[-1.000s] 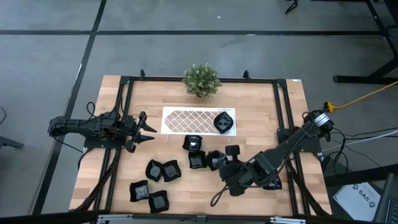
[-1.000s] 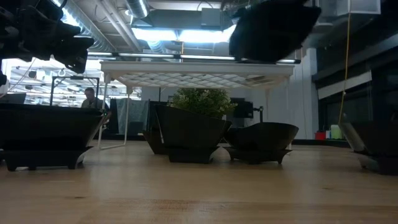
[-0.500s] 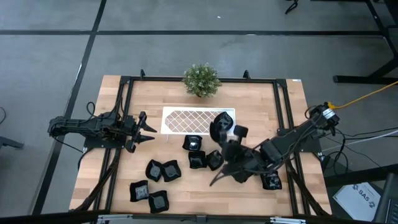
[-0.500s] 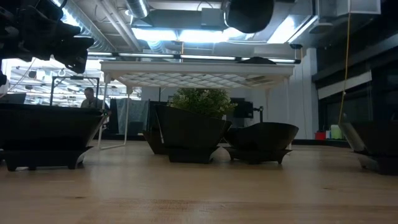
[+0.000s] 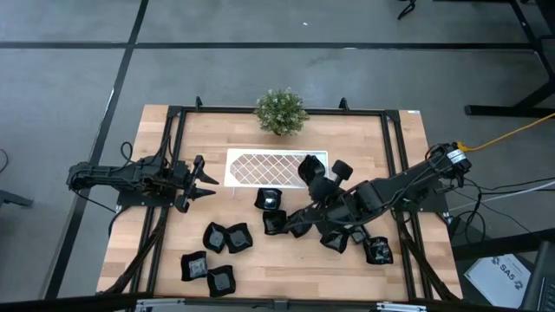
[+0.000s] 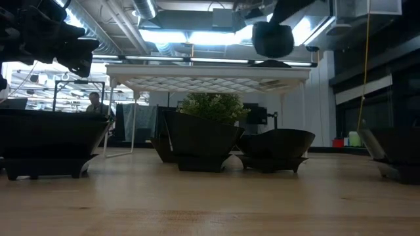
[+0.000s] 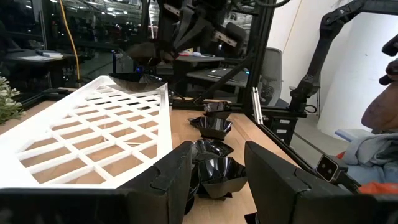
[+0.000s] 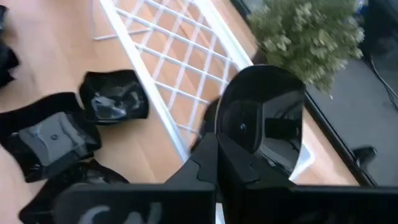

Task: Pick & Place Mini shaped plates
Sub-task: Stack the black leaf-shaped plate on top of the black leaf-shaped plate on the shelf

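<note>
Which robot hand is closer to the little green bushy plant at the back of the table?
The right one. The right gripper, holding a glossy black mini plate, is over the white lattice tray's right end, near the green potted plant. The left gripper waits off the tray's left end, farther away.

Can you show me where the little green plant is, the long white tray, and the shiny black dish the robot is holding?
Small green potted plant (image 5: 281,112): high view, on the middle of its leaves.
Long white rectangular lattice tray (image 5: 260,167): high view, on its bare patterned middle.
Glossy black mini plate in the right gripper (image 8: 264,118): right wrist view, on its shiny inner face.
</note>
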Tool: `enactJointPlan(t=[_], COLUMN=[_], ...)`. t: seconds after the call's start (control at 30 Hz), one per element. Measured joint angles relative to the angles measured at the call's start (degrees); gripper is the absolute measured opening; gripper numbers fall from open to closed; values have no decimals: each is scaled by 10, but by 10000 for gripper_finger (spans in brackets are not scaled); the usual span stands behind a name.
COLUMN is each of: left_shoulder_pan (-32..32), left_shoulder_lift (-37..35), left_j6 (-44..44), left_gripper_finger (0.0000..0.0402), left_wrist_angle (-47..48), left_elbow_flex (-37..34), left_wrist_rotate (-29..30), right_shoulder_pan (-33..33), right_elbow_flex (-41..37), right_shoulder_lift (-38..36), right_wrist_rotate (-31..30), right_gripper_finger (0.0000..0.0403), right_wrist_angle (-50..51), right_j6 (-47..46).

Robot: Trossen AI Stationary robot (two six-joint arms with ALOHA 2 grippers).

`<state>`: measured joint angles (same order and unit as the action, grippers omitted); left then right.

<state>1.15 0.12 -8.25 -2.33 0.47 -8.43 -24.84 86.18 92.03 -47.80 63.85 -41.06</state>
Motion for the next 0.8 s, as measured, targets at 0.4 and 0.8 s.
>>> enactJointPlan(t=[0.4, 0.8], left_shoulder_pan=[0, 0], left_shoulder_lift=[0, 0], left_j6=[0, 0], left_gripper_finger=[143, 143], left_wrist_angle=[0, 0], left_elbow_flex=[0, 0], left_wrist_rotate=[0, 0], right_shoulder_pan=[21, 33], right_elbow_flex=[0, -1], right_shoulder_lift=[8, 20], right_wrist_rotate=[15, 30], right_gripper_finger=[4, 8], right_wrist_angle=[31, 16], right_j6=[-56, -51])
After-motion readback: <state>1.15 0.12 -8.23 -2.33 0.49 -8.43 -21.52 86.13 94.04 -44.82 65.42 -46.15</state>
